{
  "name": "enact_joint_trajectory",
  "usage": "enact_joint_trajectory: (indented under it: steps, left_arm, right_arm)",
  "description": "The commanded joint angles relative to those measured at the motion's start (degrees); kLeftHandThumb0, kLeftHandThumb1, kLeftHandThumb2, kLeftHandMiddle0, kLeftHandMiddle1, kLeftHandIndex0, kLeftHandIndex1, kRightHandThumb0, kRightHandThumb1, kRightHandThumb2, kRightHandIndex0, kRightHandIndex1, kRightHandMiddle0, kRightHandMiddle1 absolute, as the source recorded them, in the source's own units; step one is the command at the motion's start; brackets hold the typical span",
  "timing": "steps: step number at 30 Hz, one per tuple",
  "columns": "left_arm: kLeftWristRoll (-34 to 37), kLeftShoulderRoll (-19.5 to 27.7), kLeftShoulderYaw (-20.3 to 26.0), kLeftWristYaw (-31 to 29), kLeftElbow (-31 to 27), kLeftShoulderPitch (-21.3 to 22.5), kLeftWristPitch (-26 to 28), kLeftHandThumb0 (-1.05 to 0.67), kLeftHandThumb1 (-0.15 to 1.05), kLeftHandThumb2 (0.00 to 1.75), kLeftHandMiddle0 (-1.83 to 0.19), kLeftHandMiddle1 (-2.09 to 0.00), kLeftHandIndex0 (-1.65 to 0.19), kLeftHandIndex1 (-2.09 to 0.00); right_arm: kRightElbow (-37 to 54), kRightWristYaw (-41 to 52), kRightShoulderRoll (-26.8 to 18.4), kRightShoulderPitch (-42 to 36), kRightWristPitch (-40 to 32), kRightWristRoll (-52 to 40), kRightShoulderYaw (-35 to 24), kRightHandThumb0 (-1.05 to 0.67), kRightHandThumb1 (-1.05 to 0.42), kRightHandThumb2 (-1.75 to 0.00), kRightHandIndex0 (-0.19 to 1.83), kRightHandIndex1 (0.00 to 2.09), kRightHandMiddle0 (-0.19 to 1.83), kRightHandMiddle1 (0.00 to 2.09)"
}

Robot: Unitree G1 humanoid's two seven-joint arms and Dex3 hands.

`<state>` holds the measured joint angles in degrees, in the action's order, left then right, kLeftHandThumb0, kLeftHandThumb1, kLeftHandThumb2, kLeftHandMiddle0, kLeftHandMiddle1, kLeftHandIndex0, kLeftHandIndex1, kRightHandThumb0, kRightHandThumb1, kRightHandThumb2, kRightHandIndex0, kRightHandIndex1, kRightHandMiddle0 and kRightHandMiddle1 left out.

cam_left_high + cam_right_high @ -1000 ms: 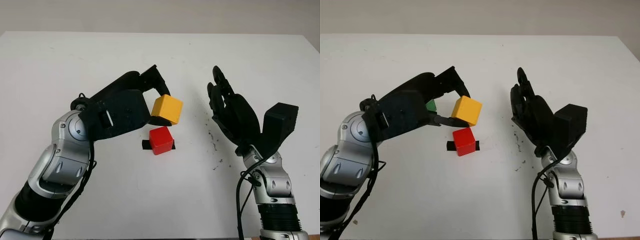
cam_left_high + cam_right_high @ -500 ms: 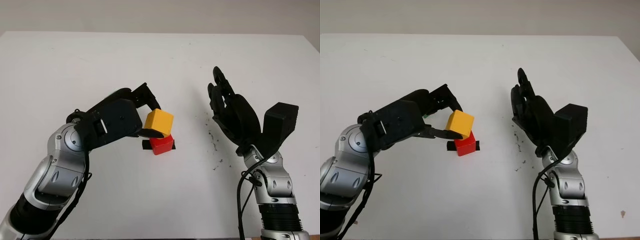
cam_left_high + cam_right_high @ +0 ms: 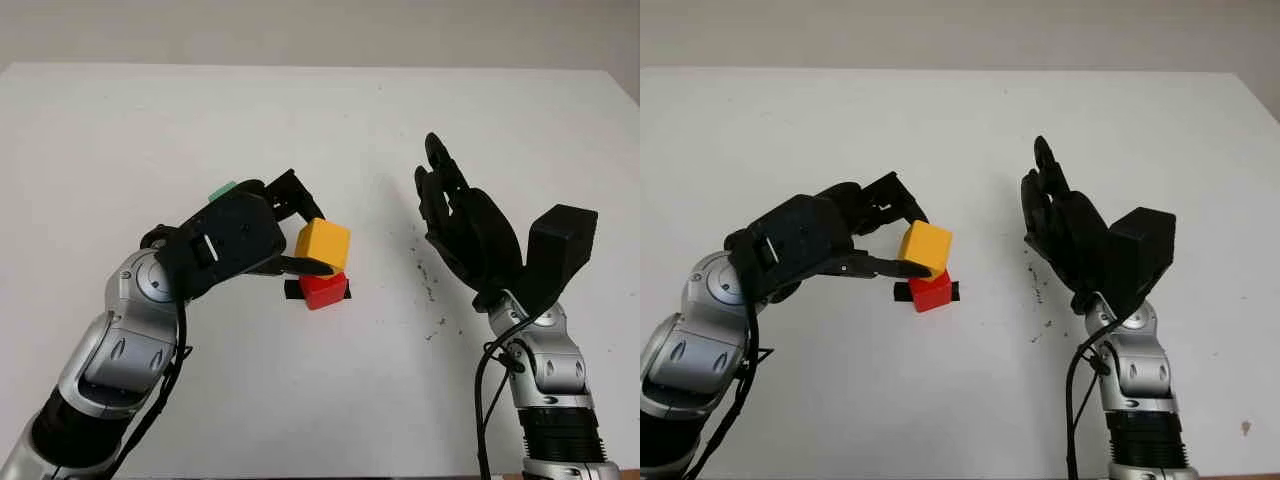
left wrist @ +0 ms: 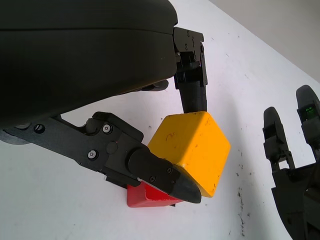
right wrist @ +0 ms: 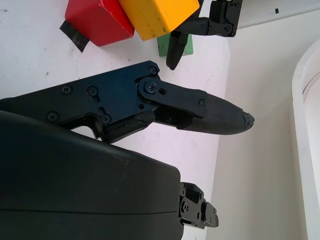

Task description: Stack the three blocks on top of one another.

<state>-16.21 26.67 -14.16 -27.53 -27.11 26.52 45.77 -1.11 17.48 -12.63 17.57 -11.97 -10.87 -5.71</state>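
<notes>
Left hand (image 3: 290,235) grips the yellow cube block (image 3: 322,244), which sits on the red cube block (image 3: 323,290). Right hand (image 3: 462,226), raised to the right, is open and holds nothing.

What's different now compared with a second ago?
The left hand, shut on the yellow block, has carried it down and toward the robot, and it now sits on the red block. The green block has come into sight behind that hand. The red block and the open right hand stayed put.

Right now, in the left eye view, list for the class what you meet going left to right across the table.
Left hand → yellow block it grips, on the red block → raised right hand.
</notes>
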Motion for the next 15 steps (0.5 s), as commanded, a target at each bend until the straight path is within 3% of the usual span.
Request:
enact_joint_trajectory:
  steps: [1,15]
  left_arm:
    - [0.1,-0.5,-0.3,0.5,0.2,0.2,-0.8,-0.43,1.05,0.1,-0.25,-0.06,-0.25,-1.97]
    - [-0.4,1.1,-2.1,-0.8,0.0,0.9,-1.3,-0.43,1.05,0.09,-0.22,-0.05,-0.22,-2.03]
  right_arm:
    - [1.4,-0.1,-0.8,0.0,0.0,0.1,-0.2,-0.75,-1.05,-0.68,-0.19,0.0,-0.19,0.0]
    - [1.5,0.9,-1.2,0.3,-0.1,-1.0,-1.0,-0.71,-1.05,-0.68,-0.19,0.0,-0.19,0.0]
